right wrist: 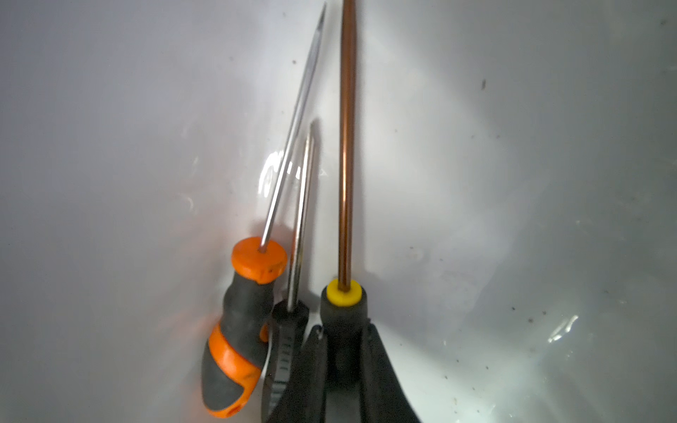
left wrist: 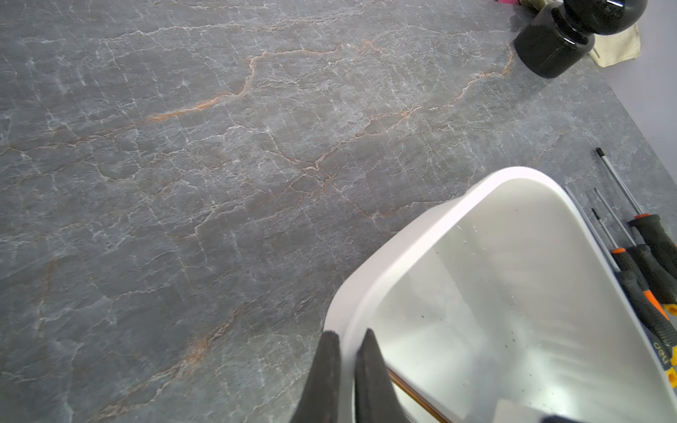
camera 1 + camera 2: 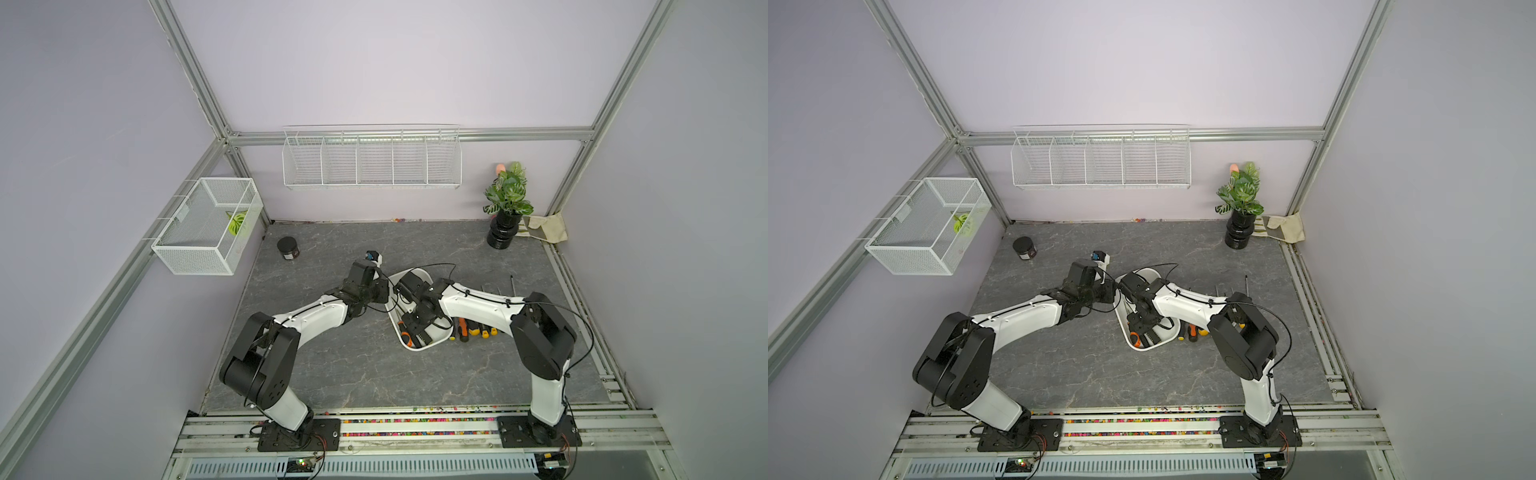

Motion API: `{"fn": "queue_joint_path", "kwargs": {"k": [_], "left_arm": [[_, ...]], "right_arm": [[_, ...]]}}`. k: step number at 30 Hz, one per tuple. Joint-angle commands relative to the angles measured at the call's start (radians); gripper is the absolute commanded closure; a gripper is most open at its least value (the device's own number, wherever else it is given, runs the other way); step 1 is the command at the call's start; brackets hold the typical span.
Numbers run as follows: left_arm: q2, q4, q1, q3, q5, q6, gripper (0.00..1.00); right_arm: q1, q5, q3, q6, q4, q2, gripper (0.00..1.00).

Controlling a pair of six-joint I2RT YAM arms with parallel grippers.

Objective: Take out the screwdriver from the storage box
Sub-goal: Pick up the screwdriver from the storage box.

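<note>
right gripper (image 1: 343,329) opening around the yellow-collared screwdriver (image 1: 342,300) inside the storage box (image 2: 403,238), left gripper (image 2: 348,333) pinched its rim; lift not done, two other screwdrivers (image 1: 238,329) inside, several loose screwdrivers (image 3: 473,330) already out on the bench (image 3: 332,374).

"deli" in yellow, on a black screwdriver handle (image 2: 655,329), beside the storage box (image 2: 388,256)

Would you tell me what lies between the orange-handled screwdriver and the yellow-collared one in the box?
A third, black-handled screwdriver, visible in the right wrist view.

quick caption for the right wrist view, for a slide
Right gripper slightly open around the yellow-collared screwdriver in the storage box, beside the orange-handled screwdriver
</note>
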Motion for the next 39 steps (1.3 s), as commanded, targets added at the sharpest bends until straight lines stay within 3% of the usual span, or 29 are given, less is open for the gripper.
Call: {"fn": "queue_joint_path", "kwargs": {"k": [1,17,21,26,29,39], "left_arm": [[-0.025,0.021,-0.002,-0.006,-0.004,0.015,1.00],[-0.025,-0.001,-0.003,0.013,-0.009,0.024,1.00],[-0.024,-0.004,-0.004,0.015,-0.011,0.027,1.00],[-0.022,-0.007,-0.002,0.017,-0.012,0.028,1.00],[-0.024,-0.009,-0.002,0.016,-0.015,0.030,1.00],[-0.024,-0.009,-0.001,0.018,-0.012,0.028,1.00]], "right_arm": [[-0.012,0.082,-0.008,-0.023,-0.067,0.080,0.79],[-0.012,0.096,0.027,-0.039,-0.095,0.101,0.78],[-0.013,0.103,0.027,-0.041,-0.092,0.090,0.84],[-0.020,0.097,0.027,-0.042,-0.094,0.079,0.99],[-0.024,0.096,0.014,-0.038,-0.083,0.054,1.00],[-0.088,-0.088,-0.035,-0.013,-0.010,-0.144,1.00]]}}
